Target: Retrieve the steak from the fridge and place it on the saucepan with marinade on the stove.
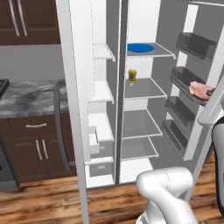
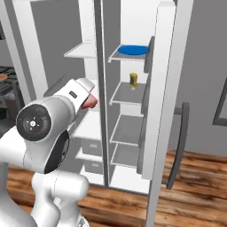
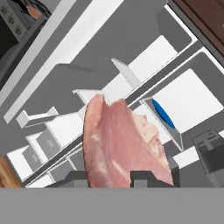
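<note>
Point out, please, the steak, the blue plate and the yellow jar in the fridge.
steak (image 3: 120,144), hand view, middle of the slab.
blue plate (image 1: 140,47), left base view, centre of the plate.
yellow jar (image 2: 132,80), right base view, its body.

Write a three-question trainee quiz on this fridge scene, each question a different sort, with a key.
1. True or false: the end effector is shut on the steak.
2. Which thing sits on the fridge shelf directly below the blue plate?
A. a yellow jar
B. a milk carton
C. a green apple
3. Fill in: both fridge doors stand ____.

Key:
1. True. In the hand view the steak rises from between the fingertips.
2. A. The yellow jar stands one shelf under the plate.
3. Open.
</note>
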Motion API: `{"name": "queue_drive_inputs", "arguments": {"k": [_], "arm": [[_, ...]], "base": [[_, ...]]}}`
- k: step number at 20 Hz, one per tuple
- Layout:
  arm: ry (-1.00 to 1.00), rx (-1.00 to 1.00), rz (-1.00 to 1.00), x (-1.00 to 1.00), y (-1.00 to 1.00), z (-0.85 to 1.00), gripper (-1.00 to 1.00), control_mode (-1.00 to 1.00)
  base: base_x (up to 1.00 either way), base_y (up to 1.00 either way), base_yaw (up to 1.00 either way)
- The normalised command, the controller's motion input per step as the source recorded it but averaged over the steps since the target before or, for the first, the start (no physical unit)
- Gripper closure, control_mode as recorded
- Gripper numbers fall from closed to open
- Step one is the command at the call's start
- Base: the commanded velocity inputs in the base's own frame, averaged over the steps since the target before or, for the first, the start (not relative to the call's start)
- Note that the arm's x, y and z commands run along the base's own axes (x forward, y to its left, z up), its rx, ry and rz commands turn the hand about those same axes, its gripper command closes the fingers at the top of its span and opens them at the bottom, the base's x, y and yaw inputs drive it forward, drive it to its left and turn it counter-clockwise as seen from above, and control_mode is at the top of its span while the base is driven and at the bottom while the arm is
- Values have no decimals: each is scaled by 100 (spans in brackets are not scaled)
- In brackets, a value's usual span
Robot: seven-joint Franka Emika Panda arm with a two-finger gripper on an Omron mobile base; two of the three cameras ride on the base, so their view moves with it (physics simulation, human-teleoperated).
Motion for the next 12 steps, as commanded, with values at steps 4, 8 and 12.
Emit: {"name": "queue_drive_inputs", "arguments": {"k": [4,8,12], "arm": [[0,0,0,0,0,0,100,100],[0,0,0,0,0,0,100,100],[0,0,0,0,0,0,100,100]], "base": [[-42,83,13],[-32,67,47],[-19,39,72]]}}
